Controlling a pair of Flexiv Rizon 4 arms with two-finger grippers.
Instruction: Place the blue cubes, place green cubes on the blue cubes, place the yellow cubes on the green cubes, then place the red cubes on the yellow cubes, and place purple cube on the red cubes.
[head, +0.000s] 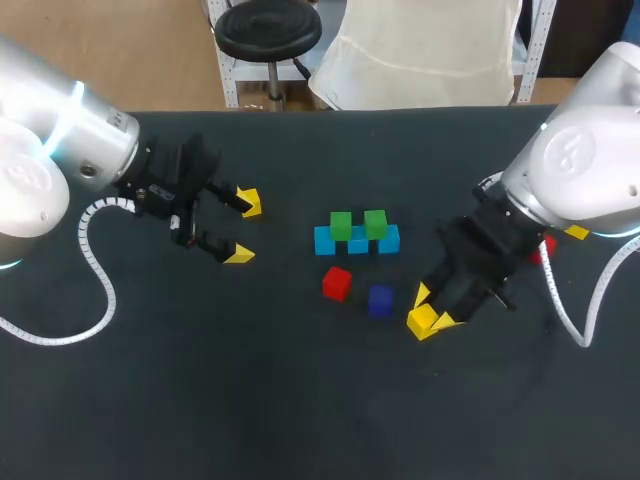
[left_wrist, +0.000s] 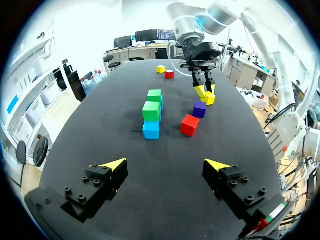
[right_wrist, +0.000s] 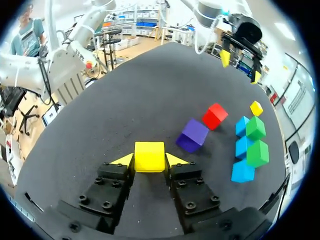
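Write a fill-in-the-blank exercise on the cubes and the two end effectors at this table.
1. The small cube clamped in the right end effector is coloured ____.
2. The number of small green cubes sitting on the row of light blue cubes is ____.
3. The left end effector is open and holds ____.
4. The small purple cube lies beside another loose cube, coloured ____.
Missing words: yellow; two; nothing; red.

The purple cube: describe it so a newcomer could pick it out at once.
On the black table, find the row of blue cubes topped by two green cubes. Two loose cubes lie on the robot's side of it; the purple cube is the one nearer the right gripper's fingers, its neighbour being a red cube.
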